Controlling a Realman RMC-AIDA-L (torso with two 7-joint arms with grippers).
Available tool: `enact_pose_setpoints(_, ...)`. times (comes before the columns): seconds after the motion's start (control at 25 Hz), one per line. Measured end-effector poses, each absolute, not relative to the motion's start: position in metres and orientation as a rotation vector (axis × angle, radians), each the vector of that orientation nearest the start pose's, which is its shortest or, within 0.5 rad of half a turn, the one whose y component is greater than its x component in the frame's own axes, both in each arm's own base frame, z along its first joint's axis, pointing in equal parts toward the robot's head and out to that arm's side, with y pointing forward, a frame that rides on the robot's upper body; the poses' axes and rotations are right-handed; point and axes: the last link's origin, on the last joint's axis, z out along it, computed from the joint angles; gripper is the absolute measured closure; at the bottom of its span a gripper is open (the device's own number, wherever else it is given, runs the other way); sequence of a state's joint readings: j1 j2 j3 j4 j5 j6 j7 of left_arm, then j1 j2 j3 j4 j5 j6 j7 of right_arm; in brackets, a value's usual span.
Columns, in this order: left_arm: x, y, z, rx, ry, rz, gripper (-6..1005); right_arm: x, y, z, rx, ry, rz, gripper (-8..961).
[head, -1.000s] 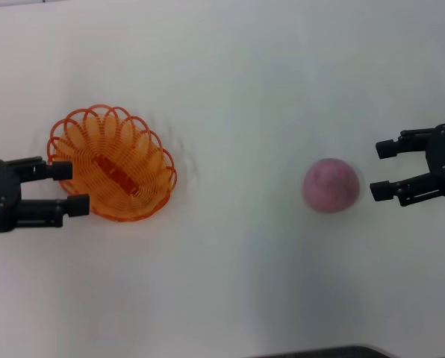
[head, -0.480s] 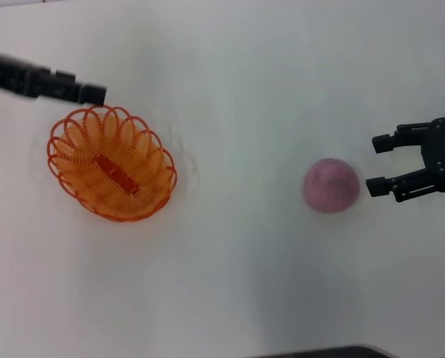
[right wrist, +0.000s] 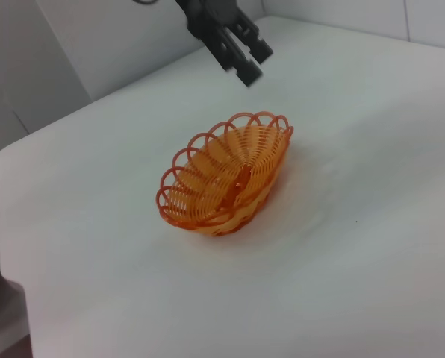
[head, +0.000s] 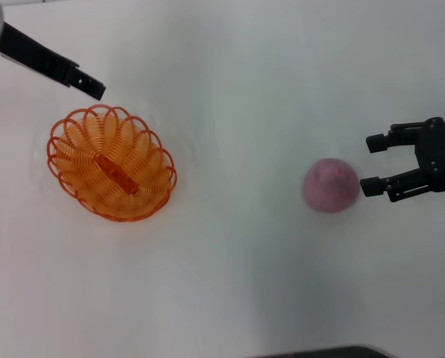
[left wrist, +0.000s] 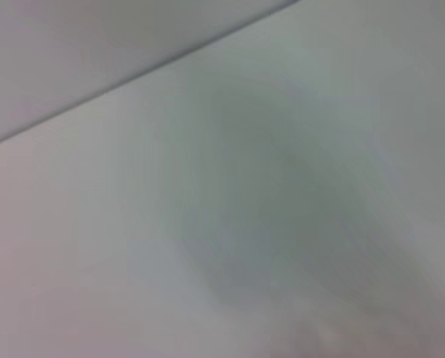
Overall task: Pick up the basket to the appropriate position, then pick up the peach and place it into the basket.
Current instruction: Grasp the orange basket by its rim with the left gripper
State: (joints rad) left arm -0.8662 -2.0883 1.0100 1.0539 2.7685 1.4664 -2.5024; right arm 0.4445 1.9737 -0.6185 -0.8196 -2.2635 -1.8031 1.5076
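The orange wire basket [head: 110, 164] sits upright on the white table at the left; it also shows in the right wrist view [right wrist: 226, 175]. My left gripper [head: 94, 87] is raised beyond the basket's far edge, apart from it and empty; the right wrist view shows it [right wrist: 254, 64] with its fingers apart. The pink-mauve peach [head: 331, 185] lies on the table at the right. My right gripper [head: 372, 164] is open just right of the peach, its near fingertip close to the fruit and not around it.
The white table [head: 230, 283] runs across the head view, with a dark front edge at the bottom [head: 319, 352]. The left wrist view shows only blurred table surface and a far edge [left wrist: 133, 78].
My left gripper has left the basket's left side and swung up to the far left. The basket has stayed put. My right gripper has crept slightly toward the peach.
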Motion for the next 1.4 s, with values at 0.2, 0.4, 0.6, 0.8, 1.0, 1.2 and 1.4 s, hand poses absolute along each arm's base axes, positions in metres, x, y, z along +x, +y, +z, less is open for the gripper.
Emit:
enact_pose_setpoints(0.2,-0.187,0.418,-0.006,-2.426,-1.005,0.529,129,0.309,0.289,0.059,-2.867,0.774,0.364,4)
enact_pose_setpoints(0.4,-0.2,0.417,-0.02,-2.424,-0.995,0.617,130,0.308,0.292,0.059,-2.863,0.764,0.358,3)
enact_pose_setpoints(0.6,-0.203,0.42,-0.015,-2.401,-1.016,0.597,230,0.306,0.295,0.059,-2.866,0.754,0.359,3)
enact_pose_setpoints(0.8,-0.203,0.421,-0.013,-2.401,-1.013,0.608,378,0.305,0.296,0.058,-2.868,0.749,0.36,3)
enact_pose_setpoints(1.0,-0.203,0.419,-0.013,-2.413,-1.014,0.635,502,0.303,0.299,0.058,-2.871,0.738,0.363,3)
enact_pose_setpoints(1.2,-0.204,0.418,-0.014,-2.419,-1.018,0.654,646,0.301,0.302,0.058,-2.865,0.73,0.359,4)
enact_pose_setpoints(1.4,-0.204,0.418,-0.013,-2.418,-1.036,0.649,818,0.3,0.304,0.058,-2.864,0.724,0.358,4)
